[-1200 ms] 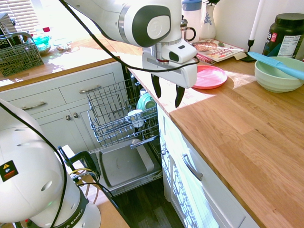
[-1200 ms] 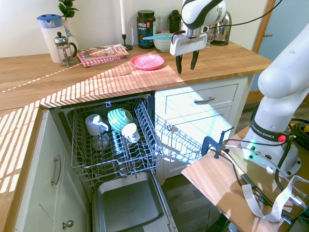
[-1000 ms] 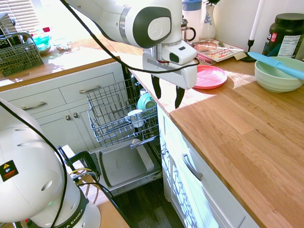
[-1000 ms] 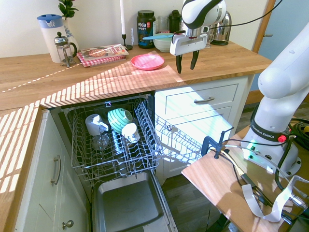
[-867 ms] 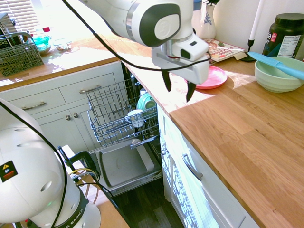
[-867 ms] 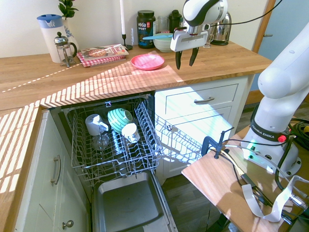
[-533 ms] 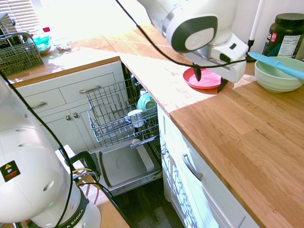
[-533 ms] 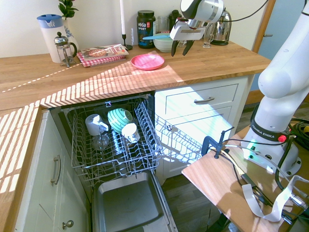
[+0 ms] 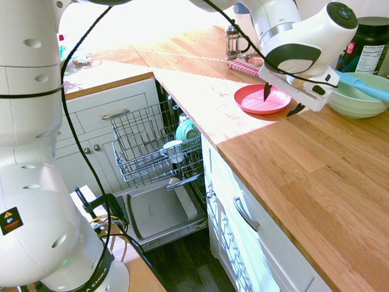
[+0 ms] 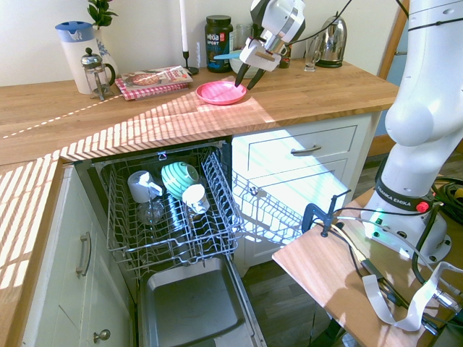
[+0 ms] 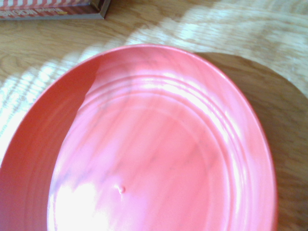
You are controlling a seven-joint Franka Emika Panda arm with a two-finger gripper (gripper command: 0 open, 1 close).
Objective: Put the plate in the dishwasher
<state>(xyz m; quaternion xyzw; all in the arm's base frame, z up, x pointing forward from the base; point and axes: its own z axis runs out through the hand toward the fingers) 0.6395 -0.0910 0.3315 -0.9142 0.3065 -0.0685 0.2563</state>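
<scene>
Dishwasher (image 10: 173,217) is standing open below the surface (image 10: 145,119), door down, wire rack pulled out and holding cups, no plate among them. Nothing is being carried yet; grasp, lift and loading all remain. Farther back, the plate (image 10: 221,92) is lying flat on the surface. The hand (image 10: 247,78) is tilting down just over its right rim, fingers spread wide and empty.

I can read "vega SPORT" on the dark tub (image 10: 218,42) at the back of the desk (image 10: 145,123). From the other side, that tub (image 9: 371,44) shows a "Nutrition Facts" panel, fine print too small to read.
</scene>
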